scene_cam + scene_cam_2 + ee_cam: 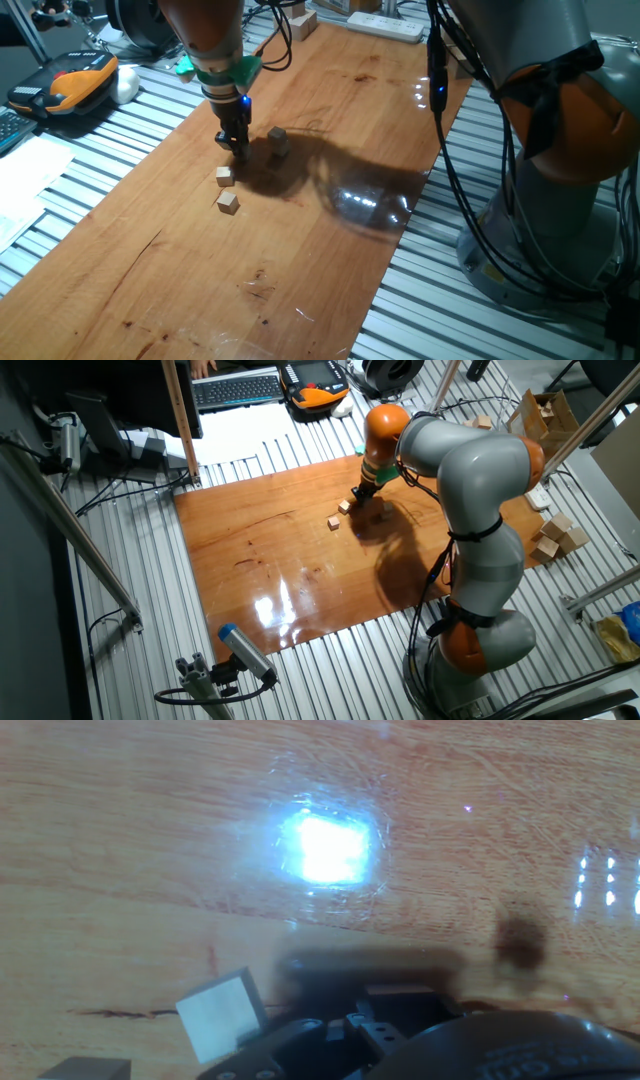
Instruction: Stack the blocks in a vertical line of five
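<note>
My gripper (234, 146) points straight down with its fingertips just above the wooden board (300, 260). The fingers stand close together, and I cannot tell whether anything is between them. Two tiny tan blocks lie just in front of it: one (224, 176) close by and one (228, 202) a little further. A darker block shape (278, 141) stands in the arm's shadow to the right; it looks taller than one cube. In the other fixed view the gripper (359, 495) is beside the same two blocks (344, 507) (333, 522). The hand view shows two blocks (218, 1016) to the left of the fingers (398, 1008).
A white power strip (385, 25) and larger pale wooden blocks (300, 22) lie at the board's far end. An orange and black device (70, 80) sits on the slatted table to the left. The arm's base (560, 180) and cables stand at the right.
</note>
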Robot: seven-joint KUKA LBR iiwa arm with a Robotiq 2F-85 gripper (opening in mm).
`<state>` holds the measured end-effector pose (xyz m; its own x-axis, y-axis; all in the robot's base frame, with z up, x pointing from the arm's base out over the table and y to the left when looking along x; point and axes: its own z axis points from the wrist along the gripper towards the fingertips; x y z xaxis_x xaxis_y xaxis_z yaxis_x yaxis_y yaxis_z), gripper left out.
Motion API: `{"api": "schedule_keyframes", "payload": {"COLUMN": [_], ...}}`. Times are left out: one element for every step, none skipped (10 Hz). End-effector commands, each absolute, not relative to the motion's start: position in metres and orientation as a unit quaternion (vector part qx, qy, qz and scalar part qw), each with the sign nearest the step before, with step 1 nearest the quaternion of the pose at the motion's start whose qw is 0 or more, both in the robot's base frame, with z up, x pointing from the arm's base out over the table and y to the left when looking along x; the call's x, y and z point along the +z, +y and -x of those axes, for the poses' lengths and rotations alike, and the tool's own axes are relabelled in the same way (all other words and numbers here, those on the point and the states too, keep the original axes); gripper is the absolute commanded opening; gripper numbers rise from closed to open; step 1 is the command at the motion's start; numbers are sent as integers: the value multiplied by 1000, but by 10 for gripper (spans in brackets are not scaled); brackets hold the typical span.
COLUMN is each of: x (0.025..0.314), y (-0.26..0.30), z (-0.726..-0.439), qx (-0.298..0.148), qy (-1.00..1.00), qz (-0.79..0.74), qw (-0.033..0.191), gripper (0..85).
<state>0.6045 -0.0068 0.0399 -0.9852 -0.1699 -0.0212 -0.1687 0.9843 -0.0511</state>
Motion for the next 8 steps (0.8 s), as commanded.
{"api": "schedule_keyframes", "payload": {"x": [39, 39, 40, 41, 44, 49, 58, 70], "y": [-7, -7, -7, -8, -7, -8, -8, -8], "z": [-604, -604, -604, -604, -604, -603, -603, -602], "qx": [-24, -23, -22, -27, -30, -29, -23, -21], "qy": [996, 996, 995, 995, 995, 995, 996, 996], "qz": [87, 88, 92, 93, 92, 89, 83, 80], "qw": [12, 12, 10, 13, 15, 16, 16, 14], "gripper": [170, 170, 0, 0, 0, 0, 0, 0]}}
